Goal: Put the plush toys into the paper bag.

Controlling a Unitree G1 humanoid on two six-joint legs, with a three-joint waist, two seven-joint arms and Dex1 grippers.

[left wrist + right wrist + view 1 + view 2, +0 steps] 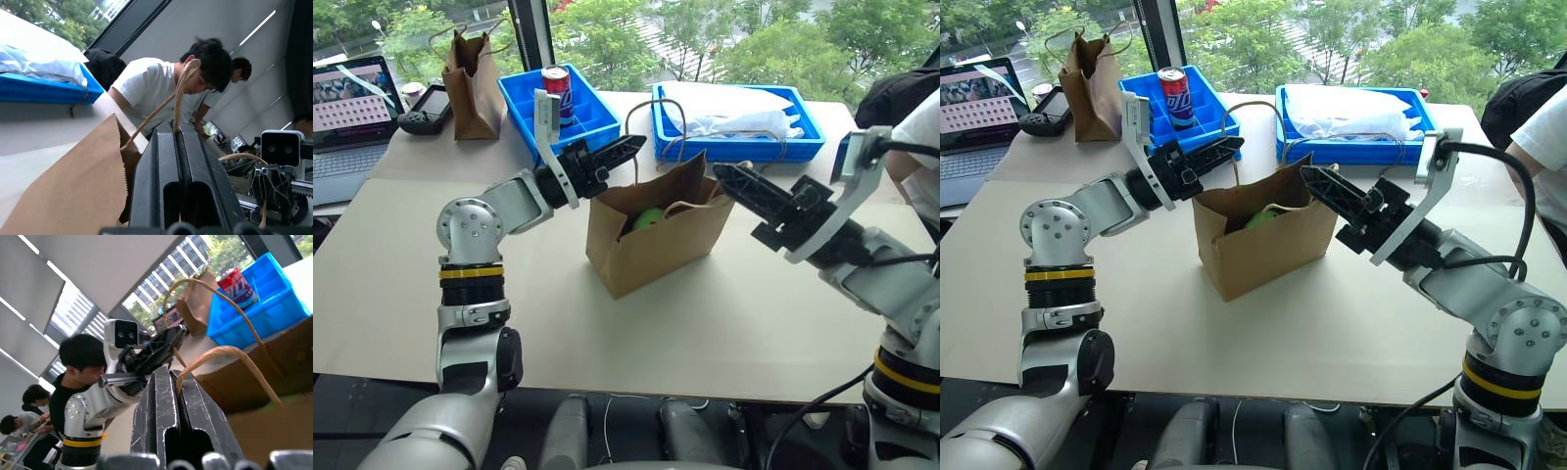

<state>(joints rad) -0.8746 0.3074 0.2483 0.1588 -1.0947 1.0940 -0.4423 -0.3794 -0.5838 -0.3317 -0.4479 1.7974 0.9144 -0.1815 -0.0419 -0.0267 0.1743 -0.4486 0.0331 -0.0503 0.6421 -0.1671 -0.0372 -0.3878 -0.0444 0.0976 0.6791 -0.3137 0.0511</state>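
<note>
The paper bag stands open in the middle of the table, light brown with twine handles. A lime-green plush toy lies inside it, partly hidden by the bag's wall. My left gripper hovers over the bag's left rim, shut on one twine handle that loops up from between its fingers. From the right, my right gripper reaches over the bag's other rim, shut on the second twine handle. The two grippers point toward each other above the bag's mouth.
Behind the bag sit a blue bin holding a soda can and a second blue bin with white plastic wrap. A darker brown bag, a black controller and a laptop stand far left. A person is at the right edge.
</note>
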